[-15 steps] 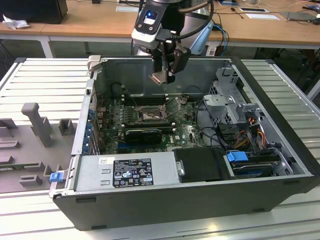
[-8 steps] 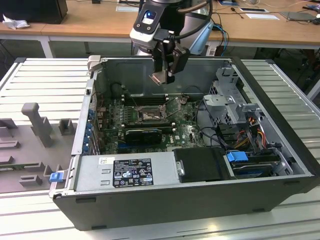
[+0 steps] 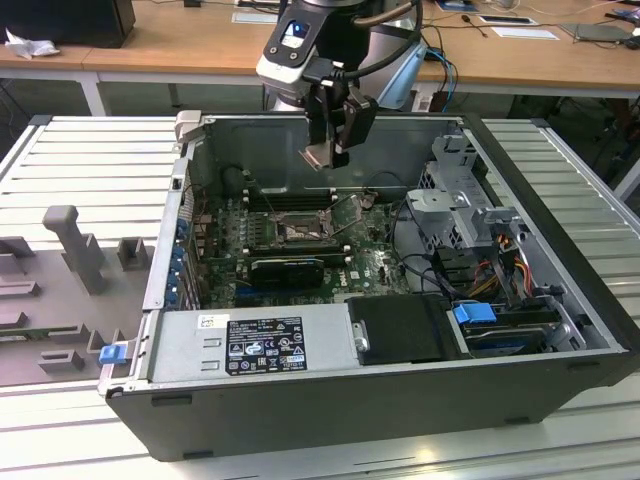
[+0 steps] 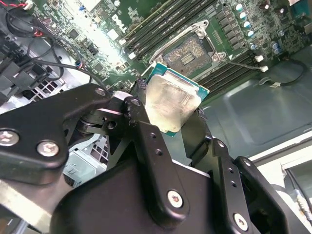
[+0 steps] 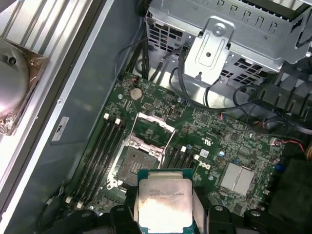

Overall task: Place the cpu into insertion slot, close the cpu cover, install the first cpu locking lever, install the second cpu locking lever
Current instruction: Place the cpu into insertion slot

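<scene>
gripper (image 5: 165, 217): pinching the cpu (image 5: 163, 197) by its edges
slot (image 5: 130, 165): open below the gripper, cover (image 5: 155, 127) tipped up beside it
risk: cpu comes down tilted or off-square and jams; thin edge grip may slip

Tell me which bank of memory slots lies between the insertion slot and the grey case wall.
The bank beside the grey case wall; the other bank sits past the insertion slot, toward the power supply.

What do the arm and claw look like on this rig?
Arm: silver-grey rounded joints with a blue cap and a black cable looped beside it. Claw: matt black, with two fingers built from flat rounded links that are pinned with silver screws.
</scene>
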Controlling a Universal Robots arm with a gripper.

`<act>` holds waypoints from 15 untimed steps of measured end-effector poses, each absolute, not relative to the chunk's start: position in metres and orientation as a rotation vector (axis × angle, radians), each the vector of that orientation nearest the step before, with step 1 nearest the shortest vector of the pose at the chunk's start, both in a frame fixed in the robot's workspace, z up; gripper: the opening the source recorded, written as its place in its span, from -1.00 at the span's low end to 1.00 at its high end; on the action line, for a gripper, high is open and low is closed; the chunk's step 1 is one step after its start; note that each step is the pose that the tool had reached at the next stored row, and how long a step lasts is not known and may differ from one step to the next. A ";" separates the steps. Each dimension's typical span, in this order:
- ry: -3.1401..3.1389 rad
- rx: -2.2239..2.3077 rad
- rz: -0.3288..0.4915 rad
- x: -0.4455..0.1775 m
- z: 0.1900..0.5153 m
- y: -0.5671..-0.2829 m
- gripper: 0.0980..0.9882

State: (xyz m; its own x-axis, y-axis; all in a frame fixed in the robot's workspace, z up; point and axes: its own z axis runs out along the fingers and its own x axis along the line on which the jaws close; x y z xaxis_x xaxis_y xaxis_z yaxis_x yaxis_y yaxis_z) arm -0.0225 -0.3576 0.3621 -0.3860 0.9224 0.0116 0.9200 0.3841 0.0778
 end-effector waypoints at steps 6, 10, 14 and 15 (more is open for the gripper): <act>2.516 1.818 0.109 -0.022 0.362 -0.358 -0.03; 2.471 1.875 0.106 -0.022 0.360 -0.358 -0.03; 2.412 1.946 0.103 -0.022 0.359 -0.357 -0.03; 2.395 1.966 0.103 -0.022 0.358 -0.358 -0.03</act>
State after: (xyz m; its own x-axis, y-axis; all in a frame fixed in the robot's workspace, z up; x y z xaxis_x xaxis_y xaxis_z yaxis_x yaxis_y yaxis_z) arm -0.0225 -0.3575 0.3584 -0.1951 0.9807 0.0100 0.9780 0.1937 0.0773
